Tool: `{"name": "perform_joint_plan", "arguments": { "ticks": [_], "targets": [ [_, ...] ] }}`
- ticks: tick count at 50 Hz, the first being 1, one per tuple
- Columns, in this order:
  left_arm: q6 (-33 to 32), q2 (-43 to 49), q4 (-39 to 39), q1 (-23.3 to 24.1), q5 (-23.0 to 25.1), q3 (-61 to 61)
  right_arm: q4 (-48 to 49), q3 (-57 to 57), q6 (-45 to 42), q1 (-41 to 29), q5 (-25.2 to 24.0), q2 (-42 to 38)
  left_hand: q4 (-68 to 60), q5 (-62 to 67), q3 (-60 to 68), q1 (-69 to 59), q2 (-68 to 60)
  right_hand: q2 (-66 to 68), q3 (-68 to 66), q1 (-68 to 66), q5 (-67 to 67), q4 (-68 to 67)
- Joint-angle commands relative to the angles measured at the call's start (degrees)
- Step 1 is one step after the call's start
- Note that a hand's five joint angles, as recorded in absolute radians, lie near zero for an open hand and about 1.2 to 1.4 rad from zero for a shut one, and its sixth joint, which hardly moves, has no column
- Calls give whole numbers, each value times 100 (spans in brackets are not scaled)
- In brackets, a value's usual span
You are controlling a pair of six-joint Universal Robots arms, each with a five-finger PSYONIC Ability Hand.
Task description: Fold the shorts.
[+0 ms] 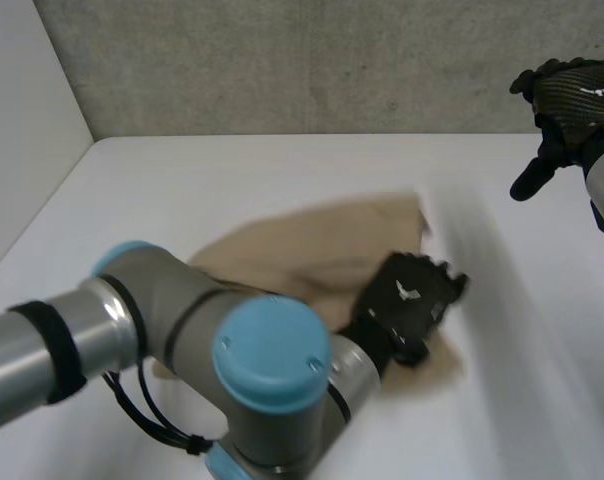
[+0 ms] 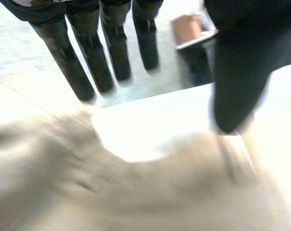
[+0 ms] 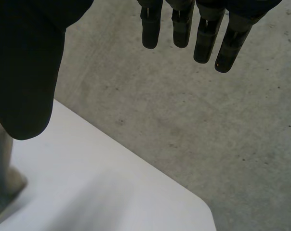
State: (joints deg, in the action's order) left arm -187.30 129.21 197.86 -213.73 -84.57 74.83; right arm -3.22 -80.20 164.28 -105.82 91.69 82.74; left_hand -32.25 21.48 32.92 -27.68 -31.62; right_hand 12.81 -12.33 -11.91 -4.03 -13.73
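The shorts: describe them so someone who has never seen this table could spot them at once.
On the white table, look at the middle, beside the left arm. The shorts are the rumpled cloth there, partly under the black left hand. Their tan colour sets them apart from the white surface.

1. Bare table [image 1: 282, 170] lies beyond the shorts [image 1: 302, 250] and to their right.
2. The left arm [image 1: 182, 330] blocks the near left, the left hand [image 1: 407, 300] over the shorts.
3. The right hand [image 1: 567, 100] hangs above the far right.
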Motion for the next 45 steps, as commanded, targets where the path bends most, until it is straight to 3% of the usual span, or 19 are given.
{"name": "perform_joint_plan", "arguments": {
  "ticks": [1, 4, 12, 16, 19, 20, 24, 35, 39, 40, 42, 43, 45],
  "targets": [
    [-780, -62, -54, 60, 169, 67, -3, 13, -19, 53, -11, 6, 2000, -1924, -2068, 1544, 1937, -281, 233, 191, 403, 373],
    [-939, -228, -115, -72, 178, 146, 6, 13, -27, 44, -19, 6, 2001, -1925, -2069, 1545, 1939, -281, 233, 191, 403, 373],
    [-747, -1696, -344, -617, 195, 814, -73, 13, -185, -18, -98, -108, 2035, -1959, -2103, 1579, 1972, -281, 233, 191, 403, 373],
    [-571, -2285, -327, -1073, 143, 1034, -239, -31, -535, -27, -308, -415, 2002, -1925, -2069, 1545, 1939, -281, 233, 191, 403, 373],
    [-465, -2479, -414, -1749, 151, 1052, -494, -75, -809, -53, -450, -626, 1850, -1774, -1918, 1394, 1788, -281, 233, 191, 403, 373],
    [-396, -2479, -510, -2090, 151, 1060, -661, -92, -923, -114, -537, -784, 1733, -1657, -1801, 1277, 1671, -281, 233, 191, 403, 373],
    [-377, -2331, -940, -2681, 169, 990, -794, -49, -986, -482, -652, -1240, 1396, -1320, -1464, 940, 1334, -281, 233, 191, 403, 373],
    [-377, -766, -1855, -3183, 178, 156, 66, 513, -977, -879, -574, -2647, 943, -866, -1010, 486, 880, -174, 126, 84, 296, 266],
    [-377, -335, -2181, -3201, 187, -178, 278, 733, -985, -897, -398, -3079, 138, -62, -206, -319, 75, 1202, -1250, -1292, -1080, -1110],
    [-377, -274, -2233, -3210, 187, -249, 313, 786, -985, -897, -354, -3175, -599, 675, 531, -1055, -661, 2623, -2671, -2713, -2501, -2531],
    [-377, -229, -2260, -3219, 187, -319, 348, 821, -994, -897, -354, -3211, -1660, 1736, 1592, -2116, -1722, 4159, -4207, -4250, -4038, -4068],
    [-386, -177, -2252, -3236, 178, -415, 453, 882, -1020, -897, -354, -3237, -3348, 3424, 3280, -3804, -3410, 6399, -6447, -6489, -6278, -6308],
    [-395, -133, -2234, -3228, 178, -530, 646, 979, -1012, -888, -336, -3237, -4770, 4846, 4702, -5226, -4832, 6719, -6767, -6809, -6597, -6627]
  ]
}}
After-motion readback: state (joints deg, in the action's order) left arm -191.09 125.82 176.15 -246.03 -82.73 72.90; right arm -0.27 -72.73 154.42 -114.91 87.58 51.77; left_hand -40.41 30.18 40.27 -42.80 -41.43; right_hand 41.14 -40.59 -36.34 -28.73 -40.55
